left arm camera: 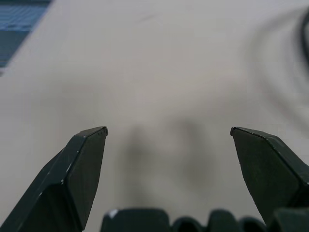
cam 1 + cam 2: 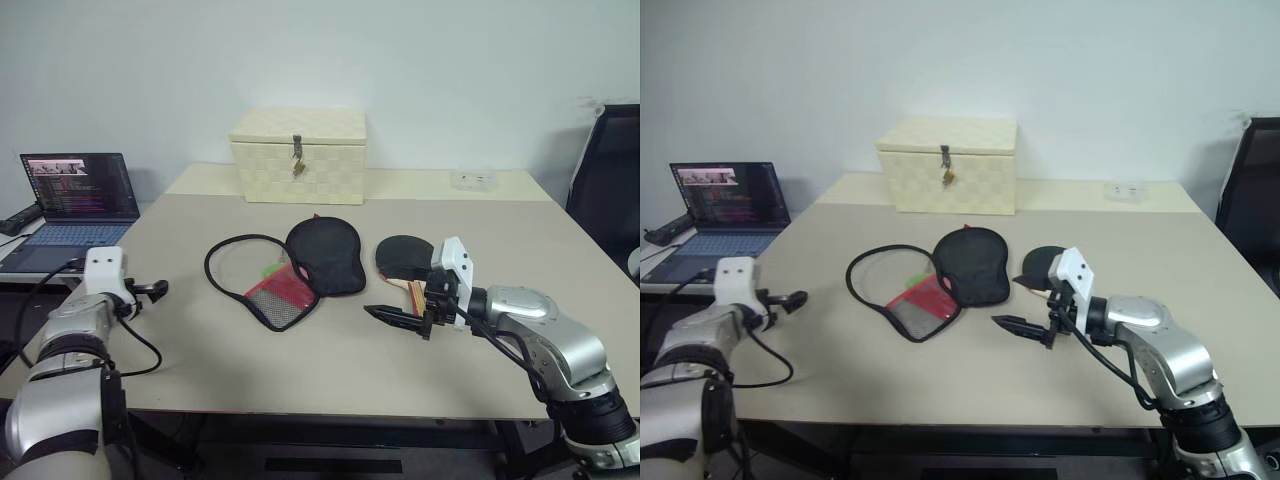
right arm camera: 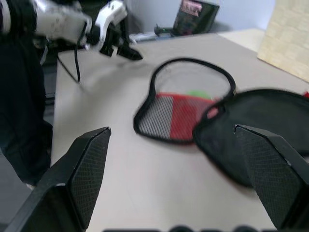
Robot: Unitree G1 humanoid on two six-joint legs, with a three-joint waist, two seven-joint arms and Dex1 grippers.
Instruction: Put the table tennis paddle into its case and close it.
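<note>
The case point(image 2: 325, 257) lies open in the middle of the table, its black fabric half beside the red panel and mesh pocket point(image 2: 281, 297), with the black edging point(image 2: 226, 246) looped to the left. Just right of it lies the table tennis paddle point(image 2: 402, 256), black face up, its striped handle partly hidden behind my right gripper point(image 2: 386, 315). That gripper is open and empty, low over the table, pointing left toward the case point(image 3: 186, 113). My left gripper point(image 2: 157, 290) is open and empty near the table's left edge, well away from the case.
A cream woven box with a latch point(image 2: 298, 155) stands at the back of the table. An open laptop point(image 2: 78, 190) sits on a lower surface to the left. A black chair point(image 2: 610, 180) is at the right, and a small clear item point(image 2: 472, 180) at the back right.
</note>
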